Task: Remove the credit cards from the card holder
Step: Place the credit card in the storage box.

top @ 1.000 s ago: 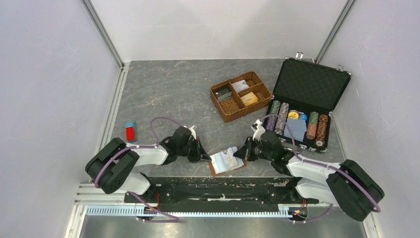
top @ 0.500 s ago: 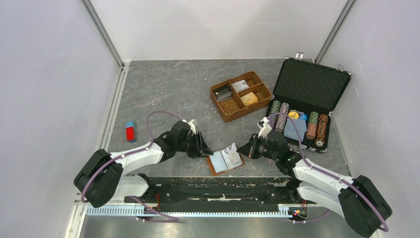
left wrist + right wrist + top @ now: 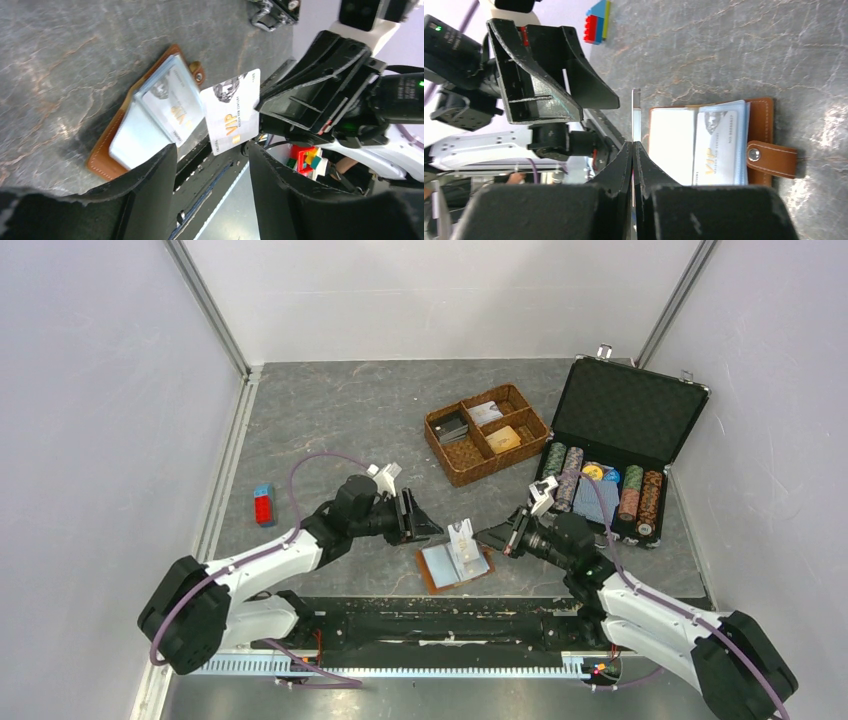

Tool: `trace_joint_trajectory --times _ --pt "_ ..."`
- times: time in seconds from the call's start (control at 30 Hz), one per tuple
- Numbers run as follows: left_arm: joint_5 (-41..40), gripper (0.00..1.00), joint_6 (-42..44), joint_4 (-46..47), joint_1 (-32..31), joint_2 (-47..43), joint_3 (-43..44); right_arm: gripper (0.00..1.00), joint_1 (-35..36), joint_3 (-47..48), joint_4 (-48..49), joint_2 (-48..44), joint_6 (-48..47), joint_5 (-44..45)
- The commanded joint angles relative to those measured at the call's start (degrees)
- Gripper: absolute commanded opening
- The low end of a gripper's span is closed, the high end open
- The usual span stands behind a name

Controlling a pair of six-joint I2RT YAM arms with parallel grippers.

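The tan leather card holder (image 3: 437, 579) lies open on the table near the front edge, its pale sleeves (image 3: 150, 120) facing up, with a white VIP card still in one of them (image 3: 719, 145). My right gripper (image 3: 482, 537) is shut on a white VIP credit card (image 3: 463, 538), which stands on edge just above the holder. That card shows flat in the left wrist view (image 3: 232, 112) and edge-on in the right wrist view (image 3: 636, 112). My left gripper (image 3: 428, 525) hangs open and holds nothing, just left of the holder and facing the card.
A woven compartment basket (image 3: 441, 447) at the back centre holds a golden-orange card (image 3: 503, 439) and other small items. An open black case (image 3: 625, 405) with poker chips stands at the right. A red and blue toy block (image 3: 263, 505) lies at the left.
My left gripper has opened, let go of the holder and moved up. The right gripper has pulled the white card up and clear of the sleeves.
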Motion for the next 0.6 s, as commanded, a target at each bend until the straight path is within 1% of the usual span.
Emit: trace_joint_trajectory --times 0.0,0.13,0.27,0.33,0.4,0.47,0.53,0.57 --pt "3.6 0.62 -4.1 10.5 -0.6 1.2 1.5 0.00 -0.1 -2.9 11.8 -2.0 8.8 -0.9" --pt "4.1 0.64 -5.5 14.2 -0.9 3.5 1.8 0.00 -0.1 -4.6 17.2 -2.9 12.4 -1.1" --pt "6.0 0.64 -8.3 20.1 -1.5 6.8 1.6 0.00 -0.1 -5.4 18.8 -3.5 13.5 -0.2" --pt "6.5 0.63 -9.8 23.3 -1.8 7.8 1.2 0.00 -0.2 -5.6 19.8 -2.7 13.9 -0.7" --pt "6.6 0.55 -11.1 26.1 -2.1 8.0 0.9 0.00 -0.1 -5.9 21.3 -1.9 14.5 -1.3" --pt "6.6 0.45 -12.1 28.0 -2.1 7.8 0.4 0.00 -0.1 -6.1 21.6 -1.4 14.0 -2.0" --pt "6.6 0.32 -12.2 28.7 -2.1 7.2 0.1 0.00 -0.1 -5.9 21.3 -0.9 12.4 -3.2" --pt "6.6 0.24 -12.3 28.6 -2.1 7.0 0.1 0.00 -0.1 -5.9 21.2 -0.9 11.6 -3.9"
